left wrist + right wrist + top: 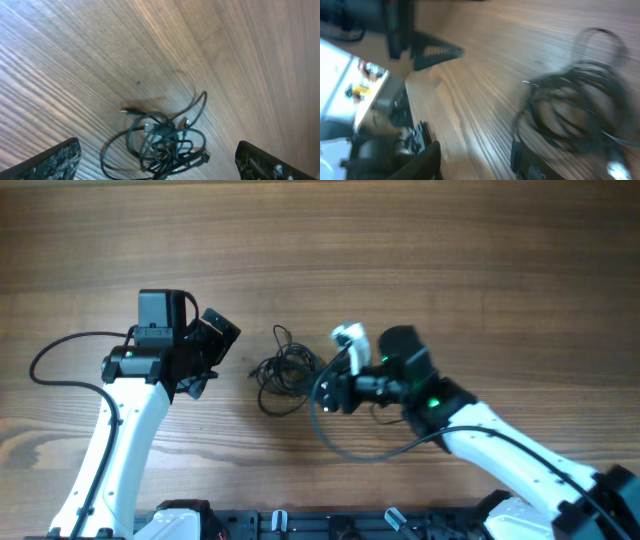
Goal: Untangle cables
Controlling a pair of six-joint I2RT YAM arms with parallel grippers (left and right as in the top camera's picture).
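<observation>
You had one table [450,260], two grippers over it, the left gripper [210,358] and the right gripper [328,382], and one clump of cables [285,370]. Couldn't count the separate cords, too knotted.

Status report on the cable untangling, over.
Left gripper open, empty. Right gripper part open, holding nothing, beside the bundle. Cables in one tangled clump on the table between the arms. No obstruction seen.

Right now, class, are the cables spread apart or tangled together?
Tangled: the cables lie in one heap of overlapping loops on the table, only a couple of plug ends poking out.
</observation>
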